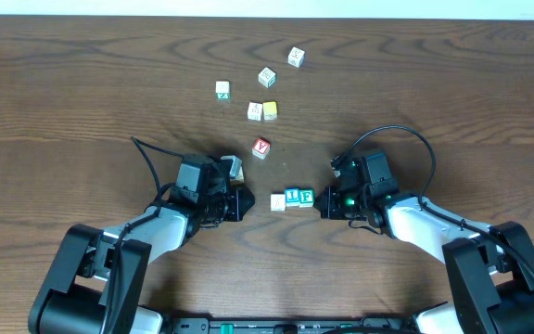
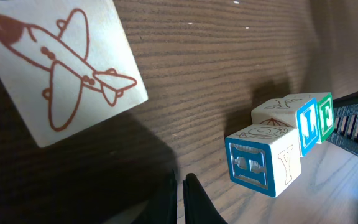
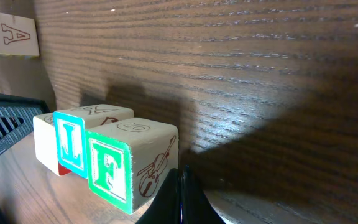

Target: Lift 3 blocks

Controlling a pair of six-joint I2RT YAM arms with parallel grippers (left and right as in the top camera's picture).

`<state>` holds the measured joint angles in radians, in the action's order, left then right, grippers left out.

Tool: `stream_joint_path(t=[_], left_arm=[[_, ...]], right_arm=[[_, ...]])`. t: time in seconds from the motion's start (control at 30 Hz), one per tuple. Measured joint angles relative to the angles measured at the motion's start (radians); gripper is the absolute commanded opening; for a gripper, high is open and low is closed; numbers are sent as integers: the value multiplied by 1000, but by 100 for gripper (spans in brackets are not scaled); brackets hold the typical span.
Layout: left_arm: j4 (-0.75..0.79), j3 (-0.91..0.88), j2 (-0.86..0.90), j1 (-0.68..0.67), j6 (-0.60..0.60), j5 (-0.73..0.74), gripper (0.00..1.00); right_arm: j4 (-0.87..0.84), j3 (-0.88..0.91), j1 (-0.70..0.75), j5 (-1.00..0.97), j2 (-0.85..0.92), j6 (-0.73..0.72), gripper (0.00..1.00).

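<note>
Nearest the robot, the left pincer (image 1: 242, 205) and the right pincer (image 1: 323, 206) face each other low over the table (image 1: 82, 74). Both are closed and hold nothing; the right wrist view shows its fingers pressed together into a single tip, the left a slight gap between them.

Between the two tips lie the three blocks of the task, touching in one straight row: the cream block (image 1: 278, 202) on the left, the blue-letter block (image 1: 292, 197) in the middle, the green F block (image 1: 306, 198) on the right. The row appears to rest on the table. The right tip sits just beside the green F block; whether it touches cannot be told. The left tip stands apart from the cream block.

Step in hand, as judged: approach for a two-sided squeeze — the closed tips act as pushers on the ends of the row.

Next move calls for:
- closing the left-hand gap until both ends are contacted;
- equal inward pressure along the row's axis, at block mid-height;
- a level, simultaneous rise — uneven force would buckle the row.

Farther out, an airplane block (image 1: 235, 167) sits beside the left arm, then a red Y block (image 1: 260, 147), a yellow block (image 1: 270, 109) and several others. None is involved.
</note>
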<state>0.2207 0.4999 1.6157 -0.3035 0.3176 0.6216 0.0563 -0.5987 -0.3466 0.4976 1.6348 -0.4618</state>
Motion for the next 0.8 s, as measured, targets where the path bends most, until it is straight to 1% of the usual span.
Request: stream_joint_path(t=[0.13,0.3,0.5,0.6,0.8], left_arm=[[0,0,0,0,4,0,7],[0,0,0,0,39,0,7],[-26,0,0,-4,53,44,7],[-34,0,0,-30,53,66,7],[-41,0,0,-122,50,86,7]], right_arm=[[-1,0,0,2,1,0,1],[-1,0,0,1,1,0,1],[-1,0,0,1,1,0,1],[-1,0,0,0,1,0,1],[-1,0,0,0,1,0,1]])
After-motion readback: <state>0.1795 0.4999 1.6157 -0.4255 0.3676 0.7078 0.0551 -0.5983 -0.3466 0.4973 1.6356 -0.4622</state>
